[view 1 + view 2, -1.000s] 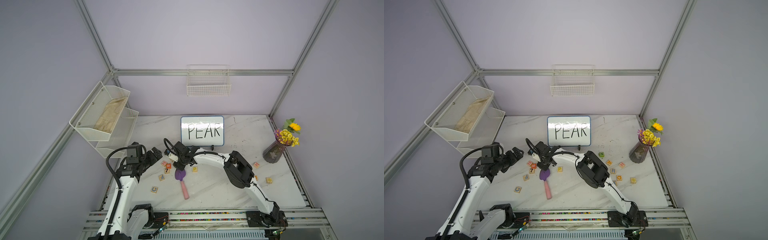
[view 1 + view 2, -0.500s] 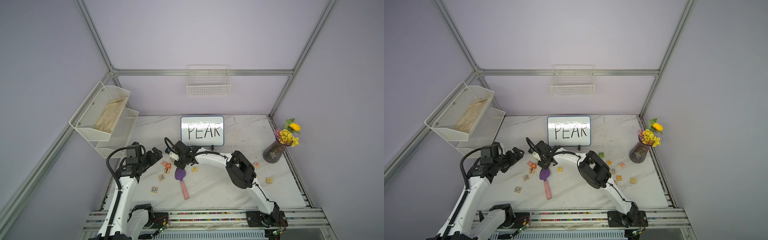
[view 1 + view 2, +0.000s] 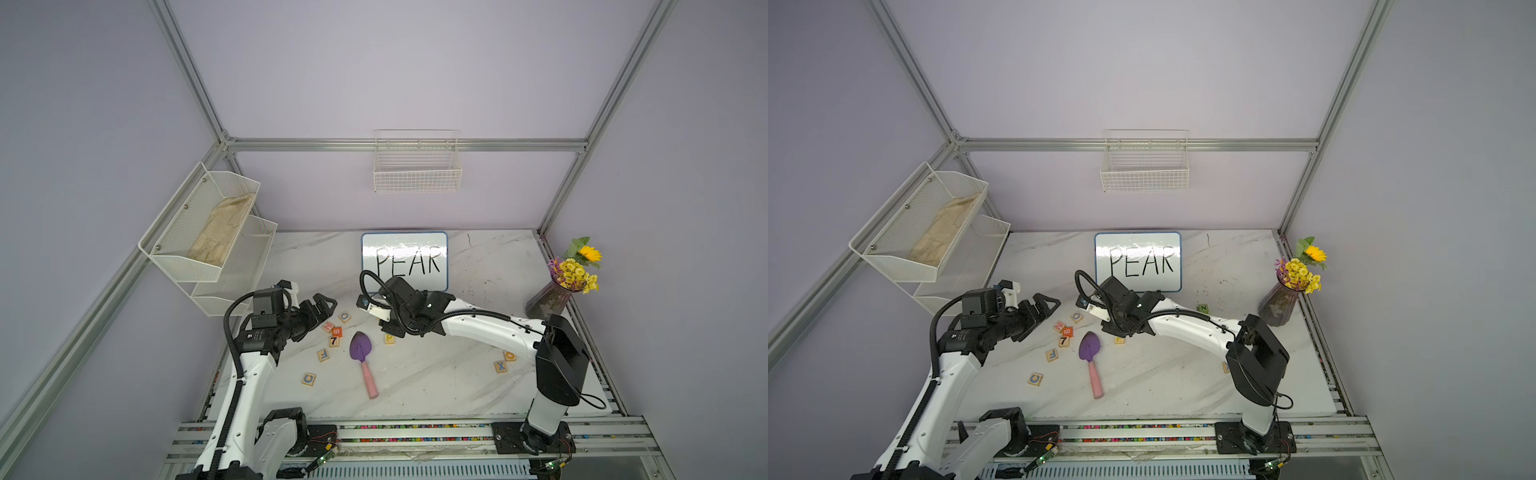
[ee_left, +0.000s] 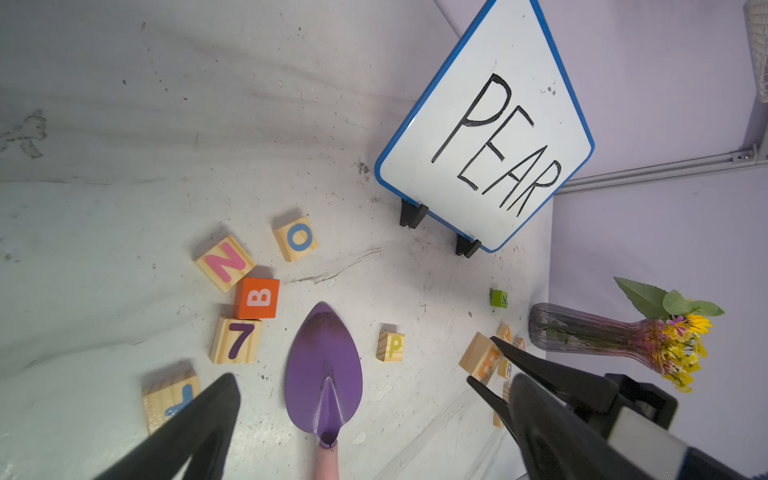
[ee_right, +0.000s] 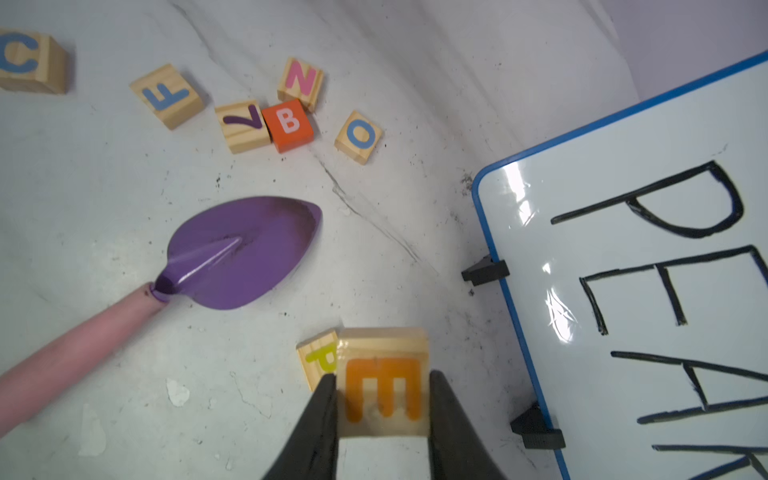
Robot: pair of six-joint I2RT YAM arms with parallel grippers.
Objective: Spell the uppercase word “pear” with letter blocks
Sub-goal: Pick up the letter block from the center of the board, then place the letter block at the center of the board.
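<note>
- Step in hand, as I read it: letter two. The right pincer (image 5: 382,376) is clamped on the E block (image 5: 382,395), one jaw flat against each side, orange letter facing the wrist camera.
- The E looks lifted off the desk (image 3: 436,386), near the P block (image 5: 318,359), which lies flat with its yellow letter up. From the wrist view the E overlaps the P's edge, but the left wrist view shows a gap between them.
- The left pincer (image 3: 327,306) hangs jaws wide apart, holding nothing.
- Next move, I'd guess: lower the E beside the P, squared up and turned the same way, without nudging the P. Then A and R, which I can't pick out properly here.
- Blocks: pale wood cubes, visible grain, crisp edges, glossy letters. Flat sides should grip fine.
- Desk is white marble-look, scuffed and speckled.
- The trowel (image 5: 249,245) has a shiny purple blade and a matte pink handle. The whiteboard (image 5: 623,291) reads PEAR.
</note>
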